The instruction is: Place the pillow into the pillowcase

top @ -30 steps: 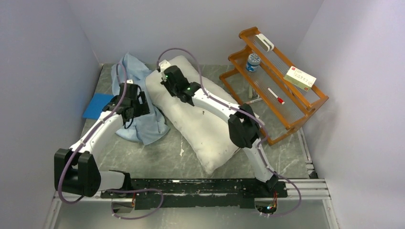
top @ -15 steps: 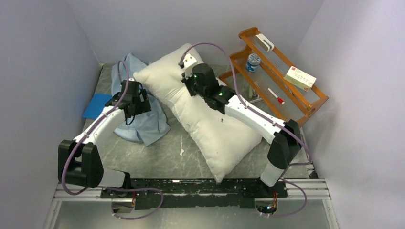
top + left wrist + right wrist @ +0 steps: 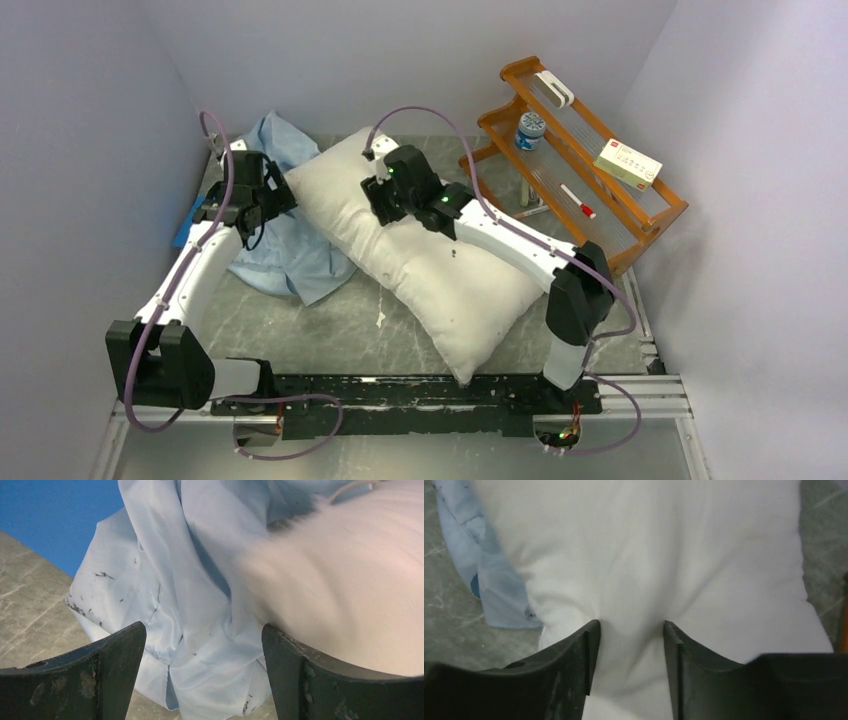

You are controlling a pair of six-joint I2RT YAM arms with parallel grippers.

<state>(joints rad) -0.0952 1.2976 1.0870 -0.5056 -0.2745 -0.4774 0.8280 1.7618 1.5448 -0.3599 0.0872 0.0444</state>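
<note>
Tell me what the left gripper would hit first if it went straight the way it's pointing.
Most likely the pillowcase: the light-blue cloth fills the gap between the left gripper's open fingers, straight ahead. The pillow lies just right of that line. How far off the cloth is, I can't tell.

I see two white arms (image 3: 196, 275) with black joints (image 3: 572, 303); purple cables (image 3: 226, 172) loop along both, green lights (image 3: 392, 170) mid-frame, dark curved fingers (image 3: 112, 672).

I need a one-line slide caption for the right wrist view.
Right gripper opens over the plump white stuffed pillow; wrinkled pale-blue cloth pillowcase lies beside it.
</note>
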